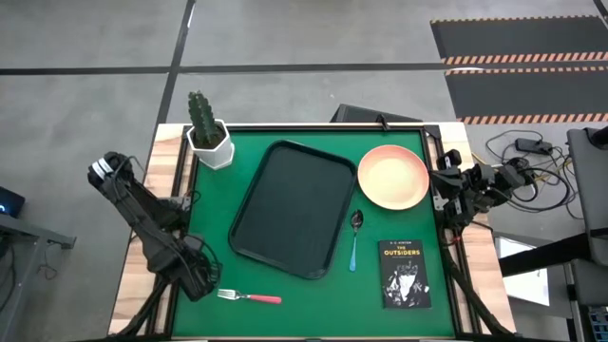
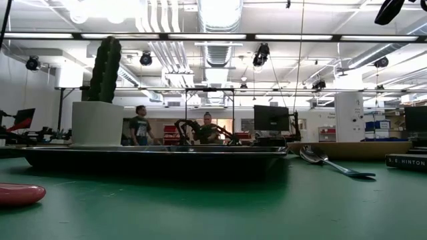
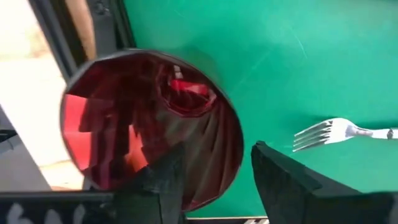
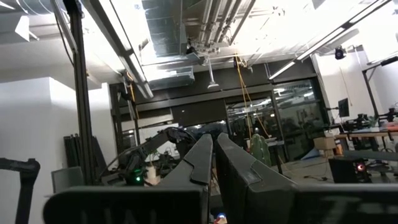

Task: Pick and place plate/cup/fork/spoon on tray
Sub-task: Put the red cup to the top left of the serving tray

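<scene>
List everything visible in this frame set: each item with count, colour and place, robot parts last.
tray: 1, near-black, middle of the green mat, nothing on it.
plate: 1, peach-pink, on the mat beside the tray's right far corner.
spoon: 1, silver bowl, blue-teal handle, between tray and book.
fork: 1, silver tines, pink-red handle, near edge of the mat, left of centre.
cup: 1, dark red translucent, at the left gripper, near the mat's left edge.
book: 1, black, near right.
cactus pot: 1, white, far left corner.
people: 2, in the room beyond the table.
left gripper: open, one finger inside the cup.
right gripper: shut, at the table's right edge, pointing left across the table.
</scene>
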Motion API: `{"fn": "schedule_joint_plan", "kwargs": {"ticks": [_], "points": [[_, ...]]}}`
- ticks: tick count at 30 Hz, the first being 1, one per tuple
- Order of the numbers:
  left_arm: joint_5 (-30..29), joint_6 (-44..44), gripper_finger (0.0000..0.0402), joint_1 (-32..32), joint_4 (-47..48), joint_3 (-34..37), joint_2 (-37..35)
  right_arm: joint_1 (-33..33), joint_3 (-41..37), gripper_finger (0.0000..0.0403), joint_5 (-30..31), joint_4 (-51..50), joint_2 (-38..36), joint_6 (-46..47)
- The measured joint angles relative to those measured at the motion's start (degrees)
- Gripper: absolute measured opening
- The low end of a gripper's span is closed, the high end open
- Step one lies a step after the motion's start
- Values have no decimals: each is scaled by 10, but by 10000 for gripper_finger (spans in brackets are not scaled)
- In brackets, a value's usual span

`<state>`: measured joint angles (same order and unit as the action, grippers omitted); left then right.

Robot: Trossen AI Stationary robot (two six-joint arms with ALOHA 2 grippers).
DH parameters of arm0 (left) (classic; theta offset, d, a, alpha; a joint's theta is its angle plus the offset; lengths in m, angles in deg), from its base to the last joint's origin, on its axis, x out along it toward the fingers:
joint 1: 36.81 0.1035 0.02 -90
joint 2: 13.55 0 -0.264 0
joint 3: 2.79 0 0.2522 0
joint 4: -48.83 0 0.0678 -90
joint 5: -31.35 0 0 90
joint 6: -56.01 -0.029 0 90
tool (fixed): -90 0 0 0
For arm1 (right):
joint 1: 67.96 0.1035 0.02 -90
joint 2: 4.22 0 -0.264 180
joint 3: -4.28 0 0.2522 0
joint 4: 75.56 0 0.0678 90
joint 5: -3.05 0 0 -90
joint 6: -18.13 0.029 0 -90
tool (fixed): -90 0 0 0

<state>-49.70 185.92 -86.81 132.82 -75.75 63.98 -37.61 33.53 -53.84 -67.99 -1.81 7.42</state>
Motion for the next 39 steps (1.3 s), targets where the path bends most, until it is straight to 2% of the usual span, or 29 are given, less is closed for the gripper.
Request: {"fn": "schedule_joint_plan", "kwargs": {"ticks": [5,12,23,28,31,36,39], "points": [[7,-16,117,0,-14,4,0,0,0,9,0,0,0,0],[13,-28,9,0,-18,3,-1,0,0,9,0,0,0,2],[17,-33,1,0,-19,-11,-7,0,0,9,0,0,0,0],[10,-53,1,7,-21,-53,-11,0,0,9,0,0,0,0],[-32,-100,1,17,-22,-94,-7,0,0,9,0,0,0,-12],[-176,-209,1,50,-24,-169,1,0,0,9,0,0,0,-28],[-235,-288,0,87,-23,-205,13,0,0,9,1,0,0,-28]]}}
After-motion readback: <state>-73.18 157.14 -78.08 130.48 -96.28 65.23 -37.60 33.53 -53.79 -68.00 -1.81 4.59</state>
